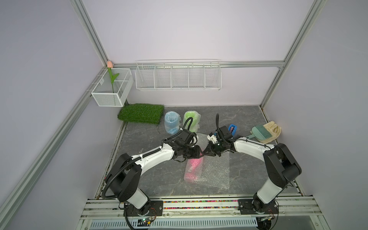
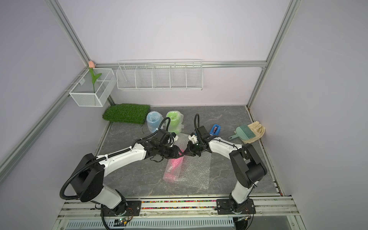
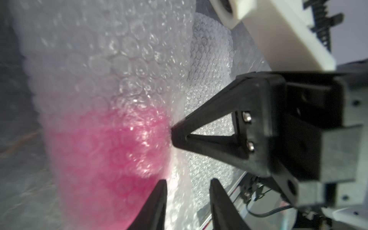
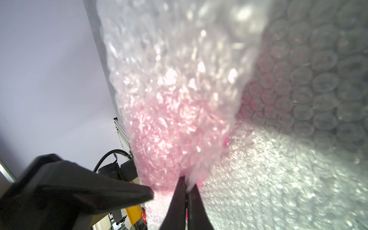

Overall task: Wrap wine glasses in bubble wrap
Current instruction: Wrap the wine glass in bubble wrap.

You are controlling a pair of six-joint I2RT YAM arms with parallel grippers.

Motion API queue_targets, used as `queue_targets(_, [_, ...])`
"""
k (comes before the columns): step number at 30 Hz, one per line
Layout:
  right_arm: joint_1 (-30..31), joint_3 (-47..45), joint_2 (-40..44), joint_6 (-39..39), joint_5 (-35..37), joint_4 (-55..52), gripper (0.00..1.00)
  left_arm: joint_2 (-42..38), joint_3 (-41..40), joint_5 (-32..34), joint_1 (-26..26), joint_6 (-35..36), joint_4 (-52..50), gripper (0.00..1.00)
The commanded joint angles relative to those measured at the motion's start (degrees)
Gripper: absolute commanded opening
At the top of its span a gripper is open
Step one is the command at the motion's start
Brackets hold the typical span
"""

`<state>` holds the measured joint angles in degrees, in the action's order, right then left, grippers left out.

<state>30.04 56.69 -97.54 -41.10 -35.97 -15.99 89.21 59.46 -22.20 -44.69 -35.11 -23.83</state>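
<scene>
A hot pink wine glass (image 1: 192, 168) (image 2: 173, 166) lies on its side mid-table, half rolled in a clear bubble wrap sheet (image 1: 216, 173) (image 2: 196, 173). Both grippers meet at the far end of that roll. My right gripper (image 4: 187, 186) (image 1: 205, 153) is shut on a raised fold of the bubble wrap (image 4: 179, 99), with the pink glass (image 3: 111, 159) showing through. My left gripper (image 3: 188, 186) (image 1: 200, 155) is open, its fingers on either side of the same fold without pinching it. The blue glass (image 1: 171, 124) and the green glass (image 1: 191, 121) stand behind, each wrapped.
A green turf mat (image 1: 141, 113) lies at the back left. A blue tape dispenser (image 1: 232, 129), a green hand brush (image 1: 260, 132) and a beige glove (image 1: 273, 130) sit at the right. A wire rack (image 1: 178, 76) and a mesh box (image 1: 111, 89) hang on the wall.
</scene>
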Motion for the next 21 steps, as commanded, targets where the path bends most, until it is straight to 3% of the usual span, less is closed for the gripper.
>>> queue_targets(1, [-0.5, -0.4, -1.2, 1.7, 2.2, -1.8, 0.07, -1.9, 3.6, 7.1, 0.2, 2.8, -10.6, 0.50])
queue_targets(8, [-1.2, -1.3, -0.8, 3.0, 3.3, -3.0, 0.07, -0.6, 5.3, 9.6, 0.2, 4.5, -13.0, 0.65])
queue_targets(12, [-1.7, -1.7, -0.7, 3.7, 4.1, -3.8, 0.07, 2.2, 6.6, 10.0, 0.1, 4.9, -13.3, 0.90])
queue_targets(14, [-1.9, -2.1, -0.6, 4.0, 4.2, -3.8, 0.07, 3.5, 7.2, 9.9, 0.1, 4.9, -12.9, 0.98])
queue_targets(21, [-3.0, -3.5, -0.9, 4.8, 4.2, -3.6, 0.07, 10.2, 11.3, 11.1, -1.5, 4.9, -12.6, 1.00])
